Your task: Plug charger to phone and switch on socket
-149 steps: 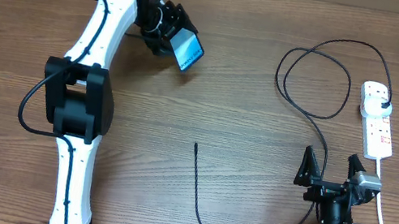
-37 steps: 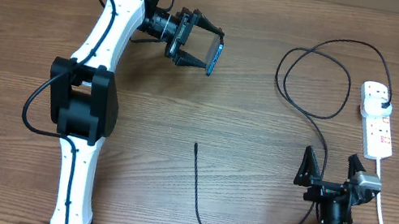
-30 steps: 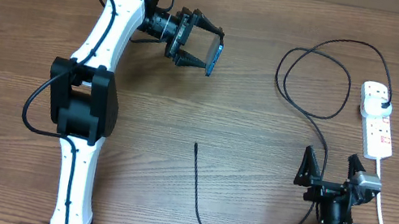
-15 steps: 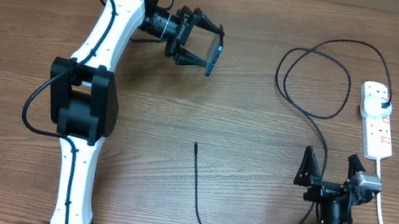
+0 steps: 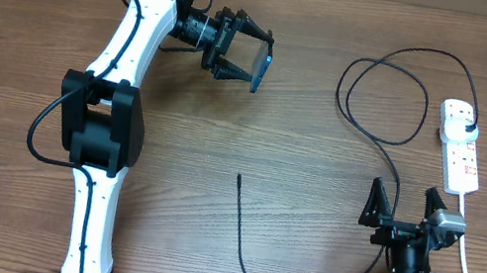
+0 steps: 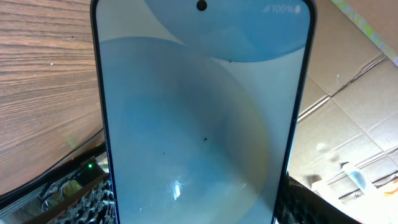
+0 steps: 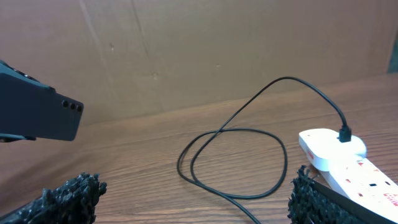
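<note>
Wooden table (image 5: 169, 214), two robot arms: the left gripper (image 5: 243, 51), jaws partly spread, clamps the slim blue-screened smartphone (image 5: 262, 67) by its long edges and holds it clear of the surface toward the far side, edge-on to the overhead camera. The right gripper (image 5: 403, 200) sits at the near right with its jaws spread wide and nothing between them. We judge the step in hand to be presenting the phone for plugging. To do it well, we would hold the handset steady and turn its port end toward the small connector tip (image 5: 239, 178) lying mid-table. From the wrist view that port end seems to sit down by the fingers, so room there looks tight. We would take the long thin black charger cable (image 5: 238, 241) just behind the tip. We count one phone, one cable, one white power strip (image 5: 462, 160) with one black plug (image 5: 467, 131) seated in it, and two grippers.
</note>
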{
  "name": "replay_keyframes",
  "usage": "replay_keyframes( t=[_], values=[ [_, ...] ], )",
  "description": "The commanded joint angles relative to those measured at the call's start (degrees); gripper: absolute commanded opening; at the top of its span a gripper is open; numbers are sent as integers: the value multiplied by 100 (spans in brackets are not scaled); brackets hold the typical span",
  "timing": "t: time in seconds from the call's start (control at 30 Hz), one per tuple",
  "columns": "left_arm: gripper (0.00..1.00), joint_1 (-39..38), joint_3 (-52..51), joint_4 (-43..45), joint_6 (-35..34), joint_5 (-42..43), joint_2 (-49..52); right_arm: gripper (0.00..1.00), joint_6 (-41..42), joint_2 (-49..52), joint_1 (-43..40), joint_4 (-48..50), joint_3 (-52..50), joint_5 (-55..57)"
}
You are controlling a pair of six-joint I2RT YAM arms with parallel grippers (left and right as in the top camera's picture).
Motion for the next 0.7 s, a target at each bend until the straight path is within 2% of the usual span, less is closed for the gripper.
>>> replay_keyframes(
  t=[0.0, 0.07, 0.33, 0.6, 0.67],
  values=[
    [4, 9, 179, 7, 90, 160, 2, 100, 483, -61, 2, 24, -57, -136],
    [4, 9, 179, 7, 90, 160, 2, 100, 758, -61, 2, 0, -35, -160],
    [4, 9, 179, 4, 87, 131, 2, 100, 763, 564, 2, -614, 848, -256],
    [4, -7, 179, 2, -76, -133, 2, 100, 713, 2597, 2, -887, 2173, -645],
    [4, -7, 179, 0, -223, -457, 2, 100, 708, 3560, 2, -1113, 2782, -992]
  ],
)
